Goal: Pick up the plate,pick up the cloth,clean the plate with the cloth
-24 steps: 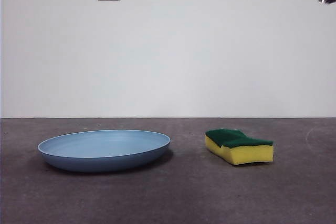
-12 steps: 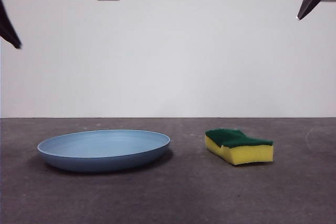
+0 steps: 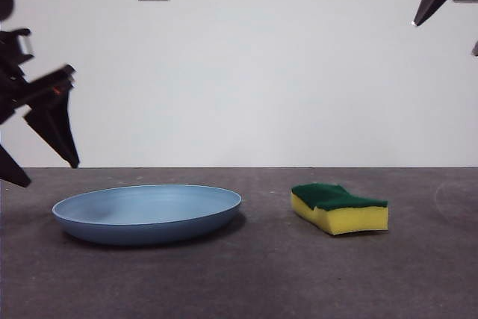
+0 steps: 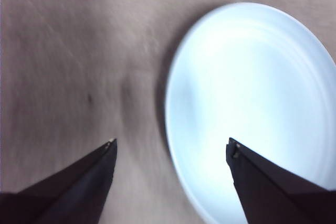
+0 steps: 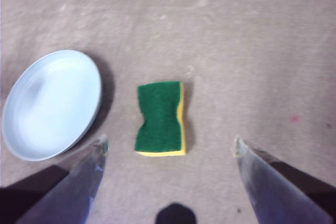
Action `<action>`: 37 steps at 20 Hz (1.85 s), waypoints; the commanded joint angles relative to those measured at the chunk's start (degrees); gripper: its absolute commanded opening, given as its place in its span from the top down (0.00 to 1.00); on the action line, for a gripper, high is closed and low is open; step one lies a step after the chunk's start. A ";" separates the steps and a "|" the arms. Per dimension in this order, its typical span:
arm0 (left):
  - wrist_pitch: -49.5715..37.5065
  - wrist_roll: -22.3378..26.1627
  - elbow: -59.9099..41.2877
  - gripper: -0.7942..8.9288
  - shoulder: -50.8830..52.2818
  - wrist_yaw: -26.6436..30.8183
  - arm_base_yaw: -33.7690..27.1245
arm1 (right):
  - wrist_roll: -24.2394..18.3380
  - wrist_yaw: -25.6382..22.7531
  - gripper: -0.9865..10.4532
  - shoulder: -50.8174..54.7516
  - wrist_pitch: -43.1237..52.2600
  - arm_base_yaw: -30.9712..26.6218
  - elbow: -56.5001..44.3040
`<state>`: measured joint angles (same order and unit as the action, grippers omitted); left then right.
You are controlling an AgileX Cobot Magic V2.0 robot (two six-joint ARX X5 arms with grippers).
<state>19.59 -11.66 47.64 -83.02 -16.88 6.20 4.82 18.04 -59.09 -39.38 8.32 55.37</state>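
1. Table [image 3: 254, 282]: dark grey mat with a white wall behind. Bare surface on all sides of both objects, and a clear strip between them.
2. Plate [image 3: 147, 213] sits flat at about 8 o'clock in the front view, rim unobstructed all round. Sponge [image 3: 340, 208] lies at about 4 o'clock, green scouring layer up, apart from the plate and not touching it.
3. Left gripper [image 3: 41, 166] is at the 9 o'clock edge of the front view, jaws spread wide, nothing between them. It hangs above the table just off the plate's outer rim, tips clear of it.
4. In the left wrist view (motion-blurred) the plate [image 4: 252, 108] rim runs between the two jaws, one tip over bare mat and one over the plate's inside.
5. Right gripper [image 5: 168, 145] is high, at 1–2 o'clock in the front view, jaws wide apart and empty.
6. In the right wrist view the sponge [image 5: 160, 118] lies in the gap between the jaws, well below them, with the plate [image 5: 51, 103] beside it.
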 commanded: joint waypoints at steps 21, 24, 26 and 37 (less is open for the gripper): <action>5.57 5.92 11.67 0.93 -18.18 4.85 6.58 | 1.77 0.02 0.56 -0.15 0.46 4.61 0.13; 5.62 7.23 11.72 0.93 -17.81 4.76 6.58 | 1.77 0.09 0.56 -0.15 0.83 4.61 0.13; 5.86 7.23 11.72 0.93 -16.41 4.72 6.58 | 2.14 0.02 0.56 -0.17 2.16 4.63 0.15; 10.36 7.50 11.76 0.93 4.13 4.35 6.58 | -4.92 -4.79 0.56 -16.46 0.79 11.78 10.60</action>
<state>30.04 -4.89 59.90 -79.07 -12.38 12.56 1.41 13.65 -74.54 -38.33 19.84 65.95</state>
